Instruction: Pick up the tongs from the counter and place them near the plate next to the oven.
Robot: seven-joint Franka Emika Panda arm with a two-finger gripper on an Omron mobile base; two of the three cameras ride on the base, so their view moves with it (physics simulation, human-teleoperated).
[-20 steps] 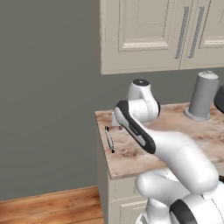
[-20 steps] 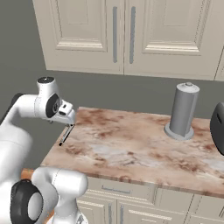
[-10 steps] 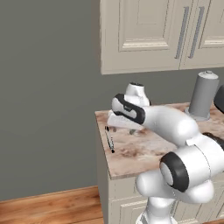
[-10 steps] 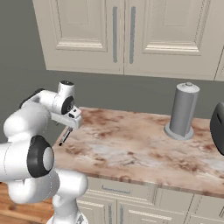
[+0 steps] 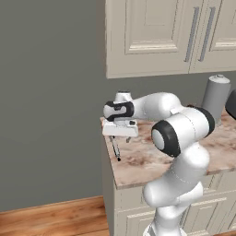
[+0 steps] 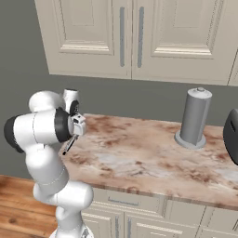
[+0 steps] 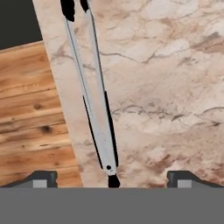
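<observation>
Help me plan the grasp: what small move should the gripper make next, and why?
Probably lower straight down, then close. The gripper is open above the tongs, whose near end lies between the fingertips, flat on the counter close to its edge, not yet gripped.

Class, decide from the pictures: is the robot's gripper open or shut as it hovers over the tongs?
Open. In the hand view the gripper fingertips stand wide apart, with the tongs lying flat between them, ungripped.
</observation>
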